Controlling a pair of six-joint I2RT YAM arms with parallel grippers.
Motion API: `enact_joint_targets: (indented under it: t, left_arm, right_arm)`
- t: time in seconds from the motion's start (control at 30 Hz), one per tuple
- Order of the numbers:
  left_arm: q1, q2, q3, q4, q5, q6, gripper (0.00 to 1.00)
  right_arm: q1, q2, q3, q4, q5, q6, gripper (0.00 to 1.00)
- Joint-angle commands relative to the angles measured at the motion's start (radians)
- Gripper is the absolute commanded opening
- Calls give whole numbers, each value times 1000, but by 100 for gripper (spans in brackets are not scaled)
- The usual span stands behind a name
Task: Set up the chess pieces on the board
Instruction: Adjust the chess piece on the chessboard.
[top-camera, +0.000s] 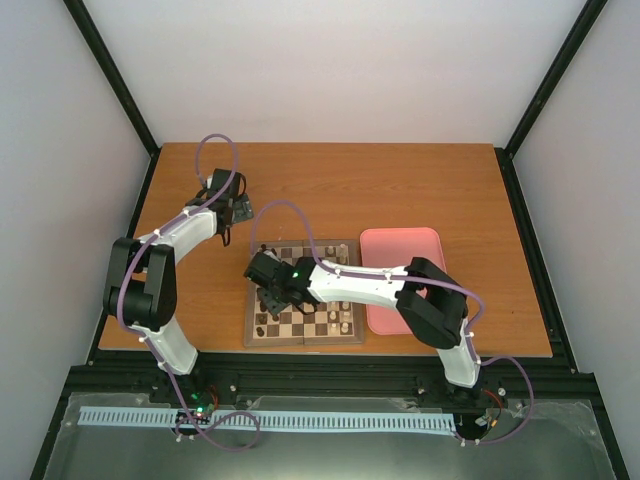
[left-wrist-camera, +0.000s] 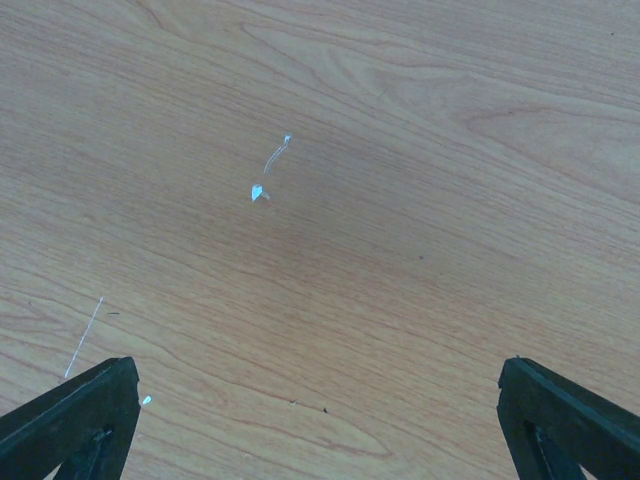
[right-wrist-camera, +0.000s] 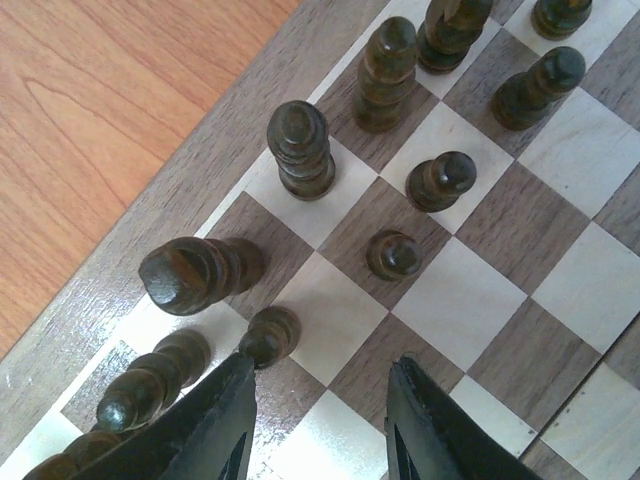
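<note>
1. Right gripper (right-wrist-camera: 320, 425): the jaws stand partly apart with nothing between them, and bare squares show through the gap. It hangs low over the board (right-wrist-camera: 170, 215), close to its left edge.
2. Small pawn (right-wrist-camera: 268, 335): it is just beside the tip of one finger (right-wrist-camera: 215, 430) and outside the gap. I cannot tell whether the two touch. It seems to sit off-centre on its square, so I judge it the piece to correct.
3. Other chess pieces: a tall piece (right-wrist-camera: 297, 148) and a bulkier piece (right-wrist-camera: 190, 272) stand along the edge row. Two more pawns (right-wrist-camera: 393, 255) (right-wrist-camera: 440, 180) stand one row in, and more pieces crowd toward the far corner.
4. Method, as I would run it: raise the fingers clear before shifting sideways, centre the gap over the pawn's head, and descend straight. Then close gently and set the pawn mid-square.
5. Hazard: the neighbours stand close, so a sideways sweep at this height would likely topple the bulkier piece.
6. Left gripper (left-wrist-camera: 320, 420): the jaws are spread wide and hold nothing. It hovers over bare desk (left-wrist-camera: 320, 200), close to the board's far left corner.
</note>
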Motion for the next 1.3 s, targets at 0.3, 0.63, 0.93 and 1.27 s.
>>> enact_joint_targets:
  t: [0.3,0.63,0.93,1.27]
  left_arm:
    - [-7,6,40,-12,-12,9,100]
    - [-7,6,43,-12,-12,9,100]
    - [-7,11,46,-11,-12,9,100]
    - [-7,15,46,-12,-10,10,100]
  right_arm:
    - [-7,50,49,4,2,-10,38]
    - [-16,57,48,-3,31,-1,37]
    - [-23,56,47,-12,51,5,37]
    - [-23,38,30,-3,14,-5,37]
